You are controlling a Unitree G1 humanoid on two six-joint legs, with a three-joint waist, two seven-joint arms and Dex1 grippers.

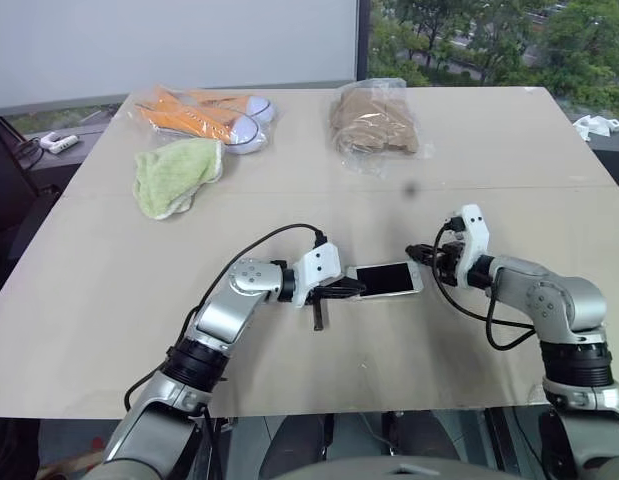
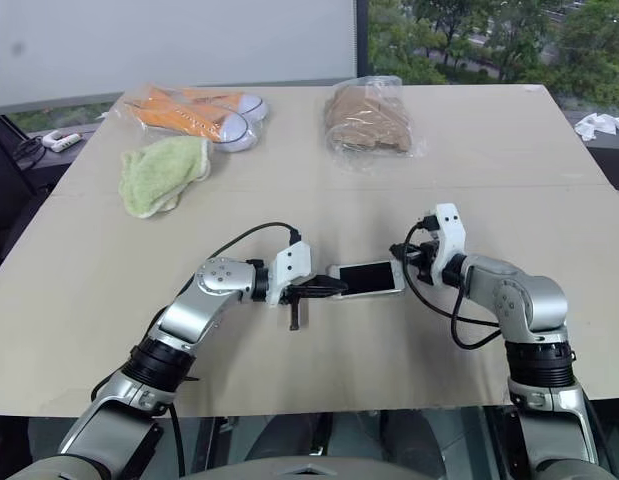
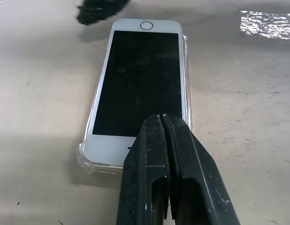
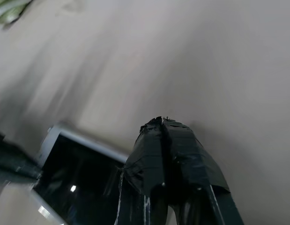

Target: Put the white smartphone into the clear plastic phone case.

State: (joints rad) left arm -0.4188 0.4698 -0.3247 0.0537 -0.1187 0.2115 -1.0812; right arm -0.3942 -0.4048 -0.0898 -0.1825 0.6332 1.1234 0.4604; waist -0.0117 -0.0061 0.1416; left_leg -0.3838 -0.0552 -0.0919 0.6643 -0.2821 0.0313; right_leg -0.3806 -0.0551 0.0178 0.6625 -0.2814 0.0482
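Observation:
The white smartphone lies flat, screen up, on the beige table between my two grippers. In the left wrist view the phone sits inside the clear plastic phone case, whose glossy rim shows around its sides and corners. My left gripper is shut, with its fingertips over the phone's left end. My right gripper is shut with nothing in it and hovers just off the phone's right end, the end with the home button. The right wrist view has the dark screen just beside the shut fingers.
At the back of the table lie a clear bag of orange shoes, a green cloth and a clear bag of brown stuff. A seam crosses the tabletop beyond the grippers. The front edge of the table is close behind both arms.

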